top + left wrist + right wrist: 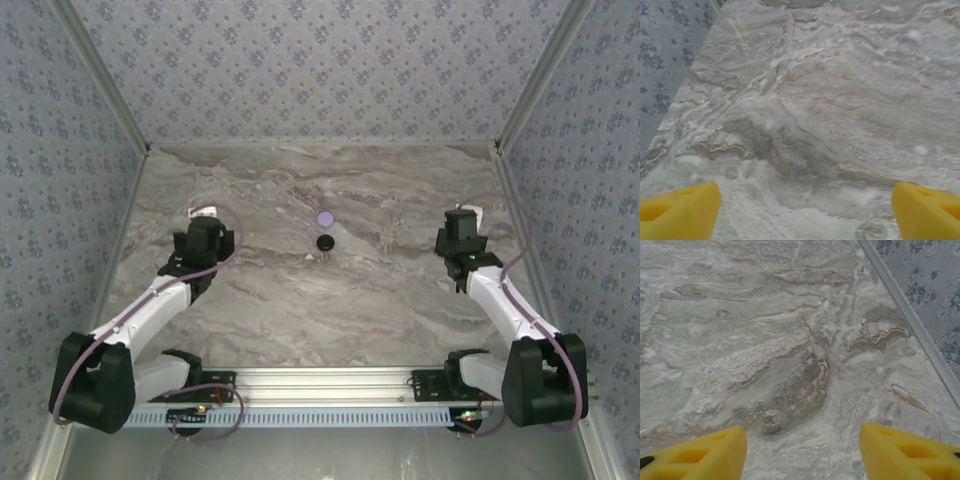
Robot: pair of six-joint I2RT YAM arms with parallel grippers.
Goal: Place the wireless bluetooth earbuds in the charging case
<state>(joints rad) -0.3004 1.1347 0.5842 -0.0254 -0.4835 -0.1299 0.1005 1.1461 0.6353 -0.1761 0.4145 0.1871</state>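
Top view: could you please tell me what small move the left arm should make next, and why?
Probably swing the left gripper toward the lilac piece and black piece at mid-table: it and the right gripper stand open and empty over the marble table, far to either side of them.

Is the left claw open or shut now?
Open. The left claw has its yellow fingers wide apart, with bare table between them.

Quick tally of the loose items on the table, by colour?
Lilac round puck: 1
Black round puck: 1
Total: 2
Anything smaller is too small to tell from the top view.
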